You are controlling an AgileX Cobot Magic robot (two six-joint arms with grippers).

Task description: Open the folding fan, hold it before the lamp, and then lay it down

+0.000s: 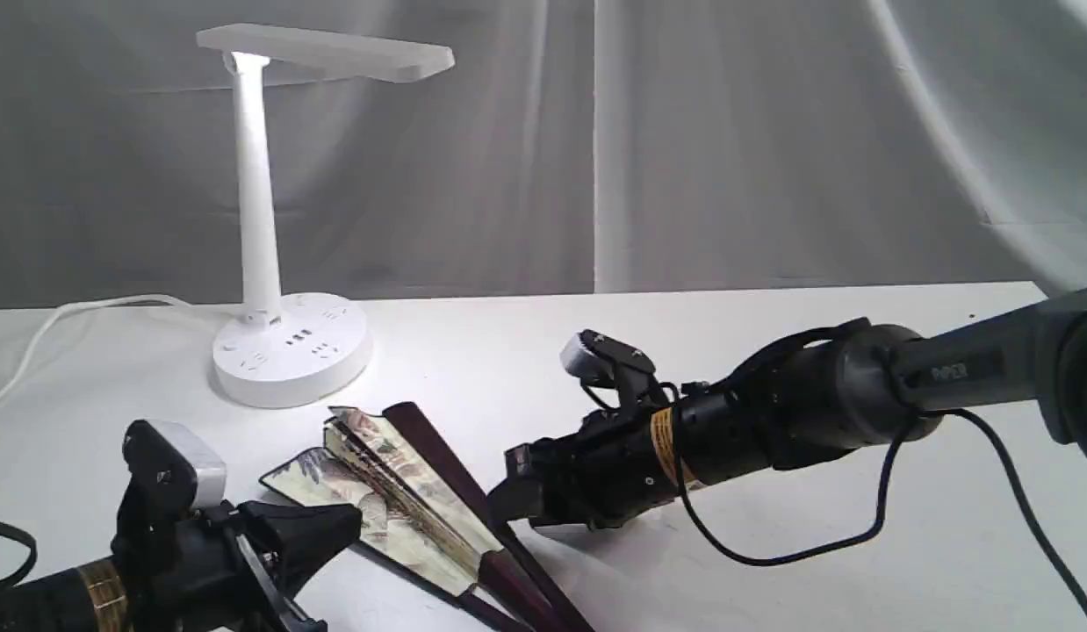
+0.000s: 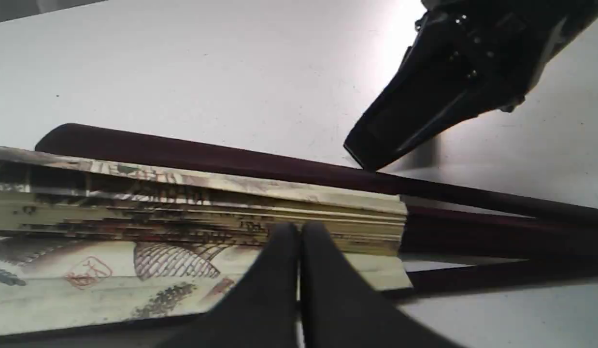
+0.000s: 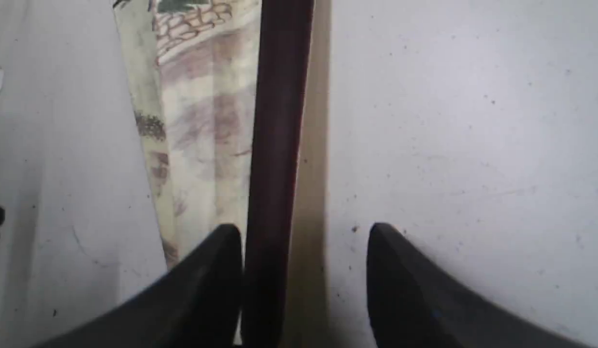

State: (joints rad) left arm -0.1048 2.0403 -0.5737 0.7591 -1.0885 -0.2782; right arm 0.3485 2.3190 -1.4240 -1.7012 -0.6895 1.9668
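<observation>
Exterior view is showing the folding fan [image 1: 394,491] lying partly spread on the white table [image 1: 816,597], between the two grippers. The left gripper [image 1: 350,522] is reaching low over the table, with its tips hovering above the painted leaf [image 1: 333,470]. The right gripper [image 1: 508,500] is coming in from the opposite side, its tips sitting just beside the dark maroon guard [image 1: 447,465]. The lamp [image 1: 262,219] is standing upright well beyond both grippers, past the fan's far end and apart from it.

Left wrist view is showing the left gripper [image 2: 299,232] with its fingers [image 2: 275,280] pressed together, their tips lying over the stacked folds of the leaf [image 2: 183,261]; no fold is nipped between them. Across the fan from those tips, one black finger of the right gripper is angling down beside the guard [image 2: 207,159].

Right wrist view is showing the right gripper [image 3: 304,227] with its fingers [image 3: 207,270] spread apart. The guard [image 3: 279,121] is running straight out ahead between them, close against one finger, with bare table lying before the other.
</observation>
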